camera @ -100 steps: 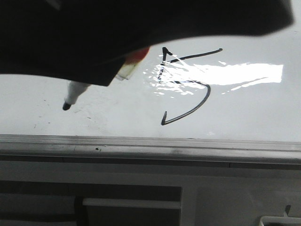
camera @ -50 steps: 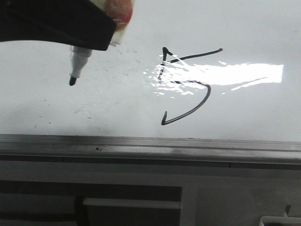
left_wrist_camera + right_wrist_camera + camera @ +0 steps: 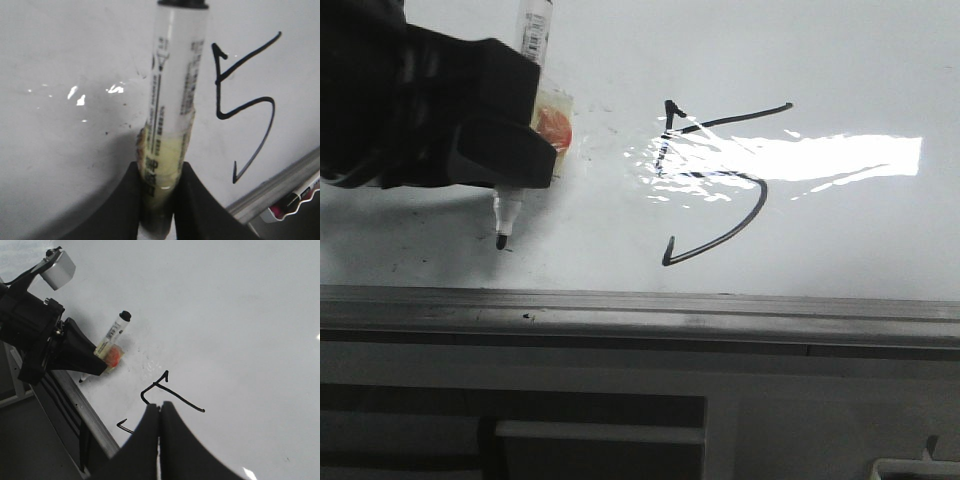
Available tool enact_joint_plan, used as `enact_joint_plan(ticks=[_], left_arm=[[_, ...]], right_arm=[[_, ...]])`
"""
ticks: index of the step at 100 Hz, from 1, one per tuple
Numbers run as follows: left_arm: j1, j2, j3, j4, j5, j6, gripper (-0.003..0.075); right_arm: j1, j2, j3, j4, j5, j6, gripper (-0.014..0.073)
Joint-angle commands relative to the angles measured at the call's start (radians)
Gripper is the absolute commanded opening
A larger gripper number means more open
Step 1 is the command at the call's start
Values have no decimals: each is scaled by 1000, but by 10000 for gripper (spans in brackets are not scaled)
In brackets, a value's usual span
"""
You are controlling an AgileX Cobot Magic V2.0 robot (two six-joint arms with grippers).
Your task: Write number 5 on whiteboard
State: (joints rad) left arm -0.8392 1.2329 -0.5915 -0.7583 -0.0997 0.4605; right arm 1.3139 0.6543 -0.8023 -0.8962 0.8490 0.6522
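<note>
Whiteboard [image 3: 840,60]: glossy white, fills upper part of front view; bright glare band across the middle-right; faint dark specks near the lower left. Grey metal frame edge [image 3: 720,310] runs along its near side.
Number 5 [image 3: 715,185]: thin black marker figure, centre of board in front view, partly washed out by glare. Slanted top stroke, short vertical, curved belly, hooked tail ending close to frame edge. Also clear in left wrist view [image 3: 245,102]; partly hidden behind right fingers in right wrist view [image 3: 165,392].
Left gripper [image 3: 505,160]: black, at left of front view, well left of the 5. Jaws pinching a marker; grip seen plainly in left wrist view [image 3: 159,200].
Marker [image 3: 535,35]: clear barrel w/ black print, black end cap, roughly upright w/ slight tilt; yellowish-orange tape wrap [image 3: 555,125] where jaws clamp. Seen too in right wrist view [image 3: 112,335].
Marker tip [image 3: 501,240]: black, pointing down at board near frame edge, apart from the 5. Touching surface or just above: can't tell.
Right gripper [image 3: 160,412]: black fingers pressed together, nothing btwn them; held back from the 5, out of front view.
Off board: pink-bodied pen [image 3: 295,200] lying beyond frame edge, left wrist view only.
</note>
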Motion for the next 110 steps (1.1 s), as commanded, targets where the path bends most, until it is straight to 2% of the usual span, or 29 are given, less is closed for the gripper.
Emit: enact_joint_plan(ticks=[1,16,52,58,71,76,110], left_arm=[[4,0,-25,-31,-101,-8,-20],[4,29,-25,-65,-158,-8,-20],[4,69,-25,-67,-159,-8,-13],[4,69,-25,-75,-159,-8,36],[4,69,-25,-121,-177,-8,222],[4,69,-25,-127,-185,-8,267],[4,69,-25,-127,-191,-8,307]], right_arm=[[2,0,-15,-57,-42,16,-60],[2,0,-11,-57,-44,18,-60],[2,2,-11,-59,-44,18,-60],[2,2,-11,-59,-44,18,-60],[2,2,-11,-59,-44,18,-60],[2,2,-11,-59,-44,18,-60],[2,2,-11,-59,-46,39,-60]])
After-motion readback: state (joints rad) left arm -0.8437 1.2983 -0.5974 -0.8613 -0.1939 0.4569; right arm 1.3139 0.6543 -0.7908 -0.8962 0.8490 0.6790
